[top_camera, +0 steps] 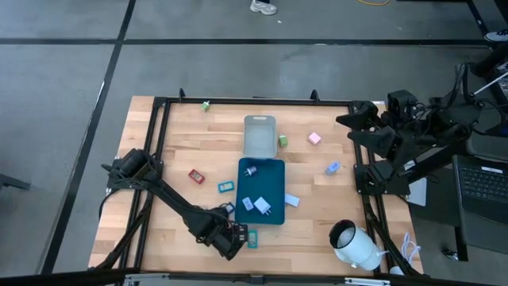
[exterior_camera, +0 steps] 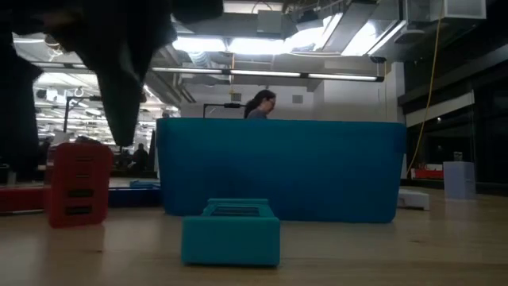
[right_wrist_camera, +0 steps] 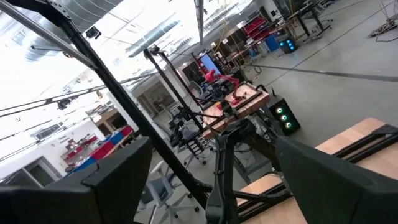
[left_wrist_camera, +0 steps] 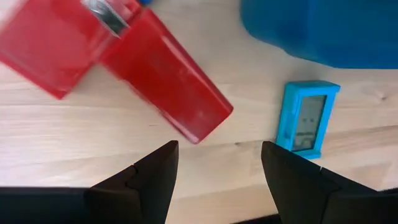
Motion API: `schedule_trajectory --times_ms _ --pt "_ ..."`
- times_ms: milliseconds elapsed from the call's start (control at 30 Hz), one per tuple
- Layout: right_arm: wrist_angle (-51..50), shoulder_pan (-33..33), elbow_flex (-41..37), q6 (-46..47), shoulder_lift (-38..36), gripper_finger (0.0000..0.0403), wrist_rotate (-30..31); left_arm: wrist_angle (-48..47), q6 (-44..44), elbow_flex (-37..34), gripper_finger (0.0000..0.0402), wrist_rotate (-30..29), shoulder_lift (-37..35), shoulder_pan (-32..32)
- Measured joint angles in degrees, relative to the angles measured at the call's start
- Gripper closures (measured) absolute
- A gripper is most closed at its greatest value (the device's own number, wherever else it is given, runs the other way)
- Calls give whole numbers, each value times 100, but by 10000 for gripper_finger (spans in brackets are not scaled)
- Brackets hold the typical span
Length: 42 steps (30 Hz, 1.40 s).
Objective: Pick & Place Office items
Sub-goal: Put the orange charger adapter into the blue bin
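My left gripper (left_wrist_camera: 217,167) is open near the table's near edge (top_camera: 232,238). It hovers over bare wood, just short of a red stapler-like item (left_wrist_camera: 134,59); a small teal item with a display (left_wrist_camera: 306,117) lies flat to one side. In the low view a dark finger (exterior_camera: 119,79) hangs above the red item (exterior_camera: 77,183), with the teal item (exterior_camera: 230,232) nearer the camera. Other small items lie scattered: red (top_camera: 196,176), teal (top_camera: 226,187), green (top_camera: 282,141), pink (top_camera: 314,137), light blue (top_camera: 332,168). My right gripper (right_wrist_camera: 217,180) is open and waits off the table's right edge (top_camera: 353,119).
The dark-teal tray (top_camera: 274,187) sits mid-table with a few small items in it, and the grey tray (top_camera: 259,135) lies beyond it. A white cylinder (top_camera: 353,245) lies at the near right corner. A black frame (top_camera: 159,143) borders the table. A person (exterior_camera: 259,103) is in the room behind.
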Motion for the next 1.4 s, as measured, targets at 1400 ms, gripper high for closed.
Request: schedule_trajectory --times_ms 1400 --pt "123 0 0 -195 -16 55 -363 -1101 -7 -26 269 557 -39 299"
